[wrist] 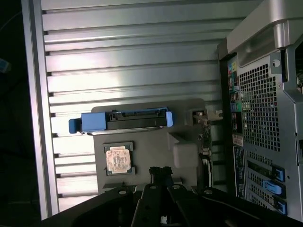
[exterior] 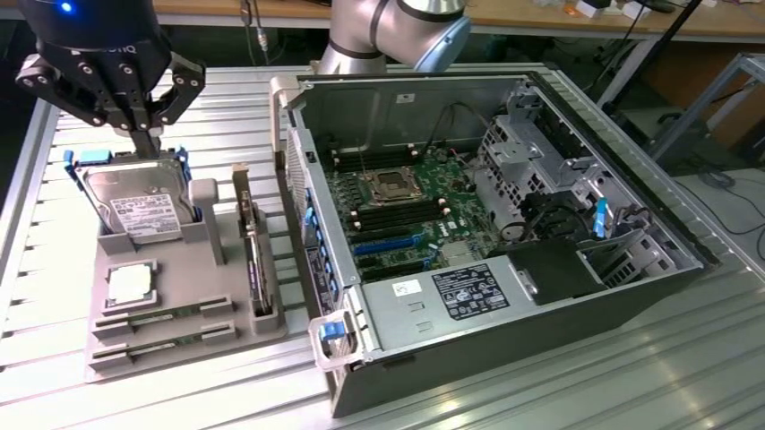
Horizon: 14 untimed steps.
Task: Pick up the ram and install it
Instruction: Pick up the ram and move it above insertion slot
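Note:
Two ram sticks, thin green boards, lie in slots at the near end of the grey parts holder [exterior: 227, 260]: one ram stick [exterior: 167, 315] and a second ram stick [exterior: 161, 346] just in front of it. My gripper [exterior: 149, 136] hangs at the holder's far end, above the hard drive [exterior: 141, 202], well away from both sticks. Its fingers are shut with nothing between them. In the wrist view the gripper [wrist: 161, 172] points down over the holder, near the silver processor chip [wrist: 117, 160]; the sticks are hidden there.
The hard drive in its blue caddy [wrist: 125, 120] stands upright on the holder. An expansion card [exterior: 253, 255] stands on edge along the holder's side. The open computer case [exterior: 622, 296] lies at the exterior view's right, its motherboard [exterior: 407, 210] exposed.

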### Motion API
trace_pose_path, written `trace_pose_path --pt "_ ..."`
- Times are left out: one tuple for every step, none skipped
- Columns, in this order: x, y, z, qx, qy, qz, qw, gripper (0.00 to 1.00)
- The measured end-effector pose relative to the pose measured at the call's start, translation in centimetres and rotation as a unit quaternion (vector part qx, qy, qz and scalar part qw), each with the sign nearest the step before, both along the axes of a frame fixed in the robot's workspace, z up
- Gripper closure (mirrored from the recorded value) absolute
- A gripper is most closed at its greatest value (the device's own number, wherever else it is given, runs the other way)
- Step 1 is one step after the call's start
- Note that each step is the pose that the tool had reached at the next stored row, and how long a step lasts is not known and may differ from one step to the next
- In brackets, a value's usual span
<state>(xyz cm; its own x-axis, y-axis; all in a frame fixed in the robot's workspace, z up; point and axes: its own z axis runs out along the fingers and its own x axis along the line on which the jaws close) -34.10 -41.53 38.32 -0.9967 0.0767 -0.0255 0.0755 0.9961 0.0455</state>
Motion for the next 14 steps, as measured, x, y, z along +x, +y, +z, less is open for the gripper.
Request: trace_pose_path --pt "0.0 -0.46 0.0 0.0001 0.0 0.0 1.0 0.9" --pt "0.0 -0.93 0.0 0.0002 0.0 0.0 1.0 0.9" --pt "0.0 -1.63 0.0 0.0002 0.0 0.0 1.0 0.9" --pt "0.0 -2.18 0.01 0.0004 0.0 0.0 1.0 0.9" --pt "0.0 -2.54 0.0 0.0006 0.0 0.0 1.0 0.9" --pt "0.0 -3.43 0.0 0.0011 0.0 0.0 1.0 0.9" --pt "-0.1 -4.23 -0.01 0.0015 0.0 0.0 1.0 0.89" --pt "-0.1 -4.97 -0.02 0.0023 0.0 0.0 1.0 0.84" --pt "-0.2 -5.68 -0.06 0.0036 0.0 0.0 1.0 0.77" --pt "-0.3 -6.25 -0.14 0.0049 0.0001 0.003 1.0 0.7" --pt "-0.3 -6.38 -0.24 0.0051 0.0001 0.011 0.9999 0.7" --pt "-0.4 -6.43 -0.34 0.0051 0.0001 0.024 0.9997 0.7" --pt "-0.4 -6.44 -0.41 0.005 0.0003 0.04 0.9992 0.7" --pt "-0.4 -6.45 -0.51 0.0051 0.0003 0.057 0.9984 0.7"
